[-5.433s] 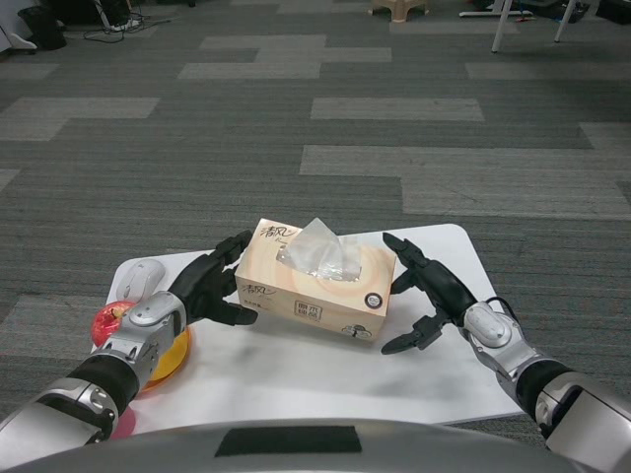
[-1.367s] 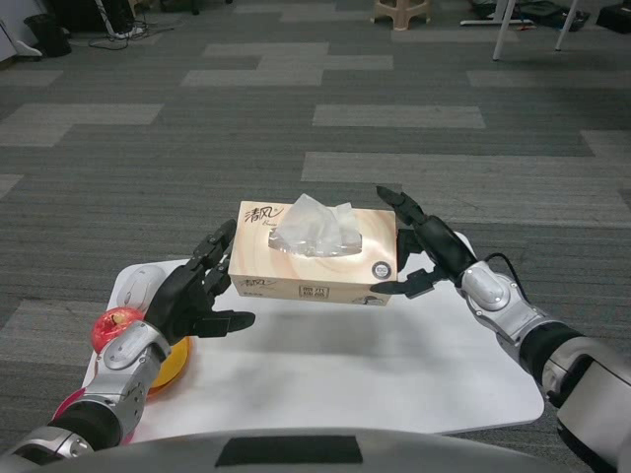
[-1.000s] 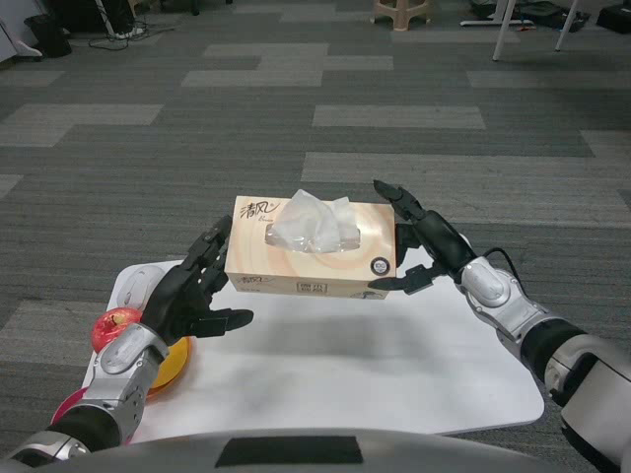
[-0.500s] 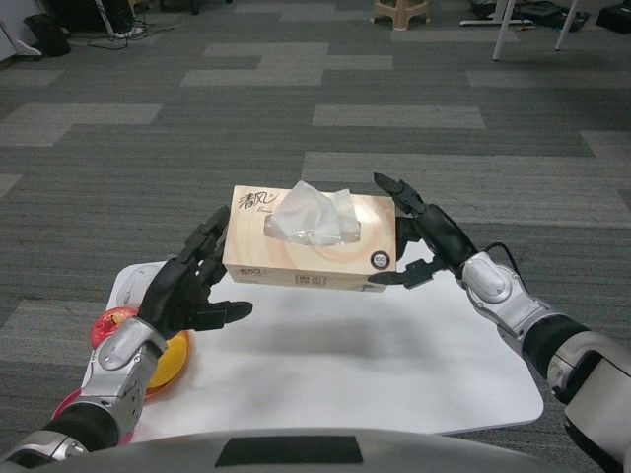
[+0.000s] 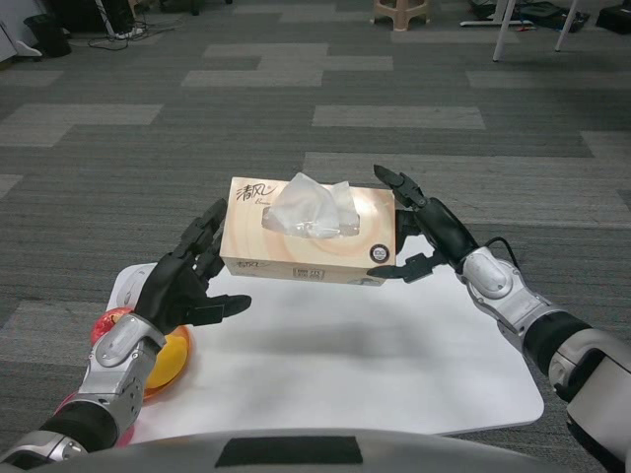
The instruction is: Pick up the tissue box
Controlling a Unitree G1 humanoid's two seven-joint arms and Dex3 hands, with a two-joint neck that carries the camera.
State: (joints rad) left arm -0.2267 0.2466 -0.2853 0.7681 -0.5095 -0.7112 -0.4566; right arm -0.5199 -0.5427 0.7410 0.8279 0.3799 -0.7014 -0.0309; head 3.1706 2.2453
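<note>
A red apple (image 5: 110, 322) on an orange plate (image 5: 170, 357) sits at the white counter's (image 5: 375, 365) left edge, left of the tissue box (image 5: 311, 233). The left robot hand (image 5: 187, 281) presses flat against the box's left end; the right robot hand (image 5: 426, 232) presses its right end. Squeezed between both, the box hangs above the counter, apparently lifted, with tissue sprouting from its top.

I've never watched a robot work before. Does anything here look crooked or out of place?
Only slightly: the tissue box, held off the table between the left hand and right hand, sits a little askew, its left end higher. A tissue sticks up crumpled from its slot, which is normal.
</note>
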